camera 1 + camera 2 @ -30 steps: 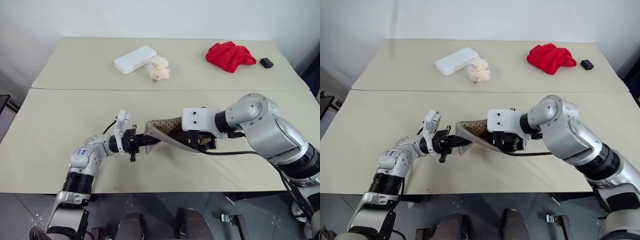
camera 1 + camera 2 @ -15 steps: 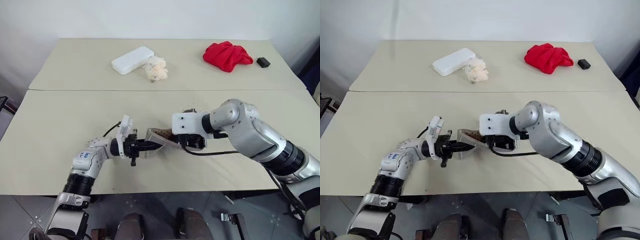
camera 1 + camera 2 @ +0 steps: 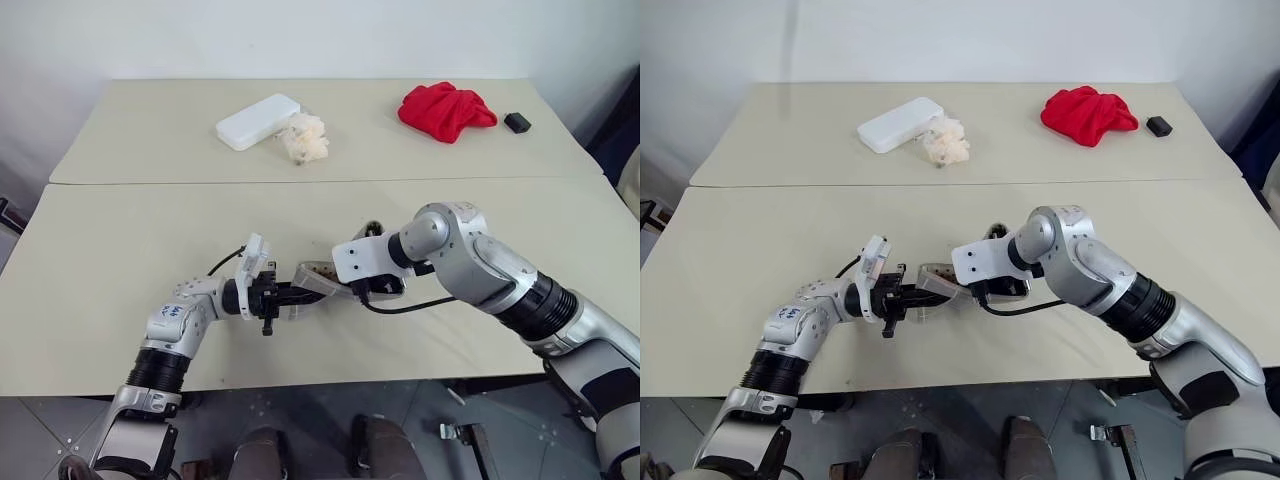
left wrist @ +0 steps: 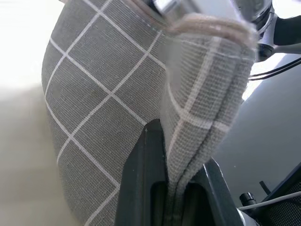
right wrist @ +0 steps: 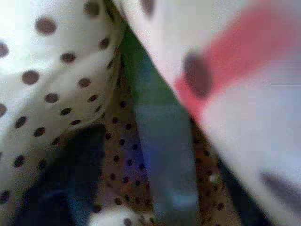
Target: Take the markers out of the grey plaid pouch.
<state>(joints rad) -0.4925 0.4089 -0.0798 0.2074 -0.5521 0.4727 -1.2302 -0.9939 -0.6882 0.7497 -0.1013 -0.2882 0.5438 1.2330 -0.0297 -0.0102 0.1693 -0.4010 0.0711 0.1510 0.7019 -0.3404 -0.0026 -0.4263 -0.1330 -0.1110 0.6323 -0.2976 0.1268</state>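
Beige tabletops, 2 of them, are meeting at a seam (image 3: 200, 182) before a white wall (image 3: 320, 35). On the far table (image 3: 150, 130) are lying a white box (image 3: 258, 120), a crumpled cream wad (image 3: 303, 138), a red cloth (image 3: 446, 109) and a small black object (image 3: 516, 122). On the near table (image 3: 110, 250) the left gripper (image 3: 300, 293) is pinching the grey plaid pouch (image 3: 320, 280) tightly by its edge. The right gripper (image 3: 368, 285) is reaching into the pouch's dotted lining; I cannot tell its jaws' state.
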